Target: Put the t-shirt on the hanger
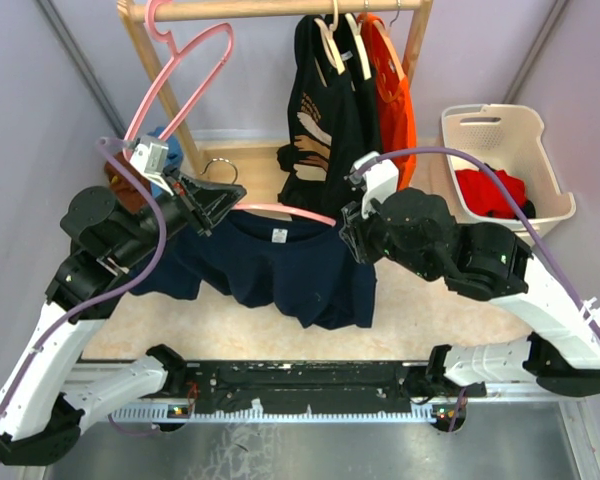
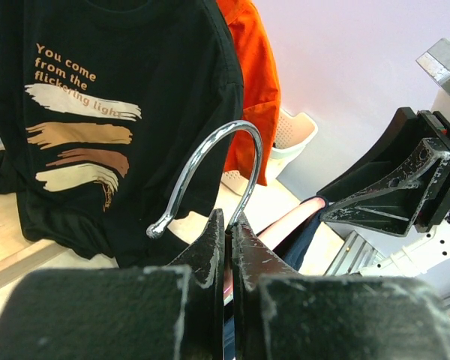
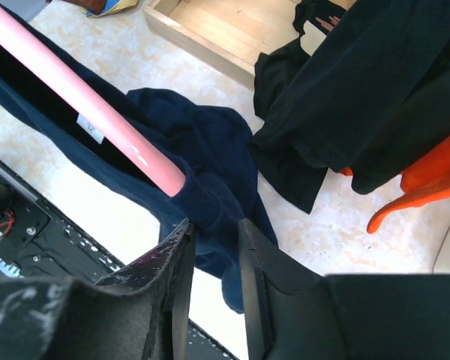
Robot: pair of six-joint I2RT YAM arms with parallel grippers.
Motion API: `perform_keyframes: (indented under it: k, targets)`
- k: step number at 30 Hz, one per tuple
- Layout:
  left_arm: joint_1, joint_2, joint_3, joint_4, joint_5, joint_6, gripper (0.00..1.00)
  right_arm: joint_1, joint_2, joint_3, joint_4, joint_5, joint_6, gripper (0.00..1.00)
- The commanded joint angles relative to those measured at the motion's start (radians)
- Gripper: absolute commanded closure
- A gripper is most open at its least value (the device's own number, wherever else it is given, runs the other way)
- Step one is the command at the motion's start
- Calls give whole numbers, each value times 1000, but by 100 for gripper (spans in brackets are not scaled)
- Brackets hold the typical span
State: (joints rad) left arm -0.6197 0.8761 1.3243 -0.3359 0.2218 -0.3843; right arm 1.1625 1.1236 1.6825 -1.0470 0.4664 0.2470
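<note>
your left gripper (image 2: 226, 222) has its fingers pinched tight, with no gap, on the neck of the hanger (image 1: 280, 210), right where the silver hook (image 2: 214, 161) rises and curls over. the hanger is lifted off the bench (image 1: 230, 325), over the middle and a little toward the left edge, with its pink arm running toward the right edge. the t-shirt (image 1: 280, 265) hangs from it over the middle of the bench. the pink arm passes through the neck opening, the white label (image 1: 279, 235) shows just under the arm, and the body droops toward the near edge. one sleeve trails out under your left arm, toward the left edge. your right gripper (image 3: 214, 225) sits at the far end of the pink arm; its fingers (image 3: 178, 262) stand narrow with a fold of navy cloth between them, so it grips the t-shirt at the shoulder, just beside the arm's rounded tip. along the far edge stands the wooden rack (image 1: 280, 10), where an all-pink hanger (image 1: 185, 70) hangs toward the left end of the rail. the black shirt (image 1: 320, 120) with tan print and the orange shirt (image 1: 395, 90) hang side by side toward the right end. at the far right corner sits the white basket (image 1: 540, 150) with red cloth (image 1: 490, 190) inside.
</note>
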Motion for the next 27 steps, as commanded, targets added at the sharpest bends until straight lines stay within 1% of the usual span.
perform_keyframes:
  k: [1,3,7,11,12,17,22,25,27]
  targets:
    - [1,-7,48,69,18,-8,100,4,3,23,47,8,-10,72]
    - [2,-6,49,67,17,-6,100,4,5,31,46,11,-13,74]
    - [2,-5,51,67,20,-6,100,4,6,44,45,18,-19,82]
    - [2,1,52,66,24,-5,100,4,7,52,49,17,-25,95]
    - [2,2,52,67,25,-5,100,4,6,54,51,18,-27,97]
    - [2,11,51,63,35,-5,100,5,-20,46,80,17,-42,99]
    - [1,23,48,63,55,-5,100,5,-89,0,168,-20,-68,98]
    - [2,31,47,67,69,-8,100,5,-114,-18,214,-44,-91,96]
    - [2,36,48,67,79,-9,100,5,-115,-15,226,-57,-106,93]
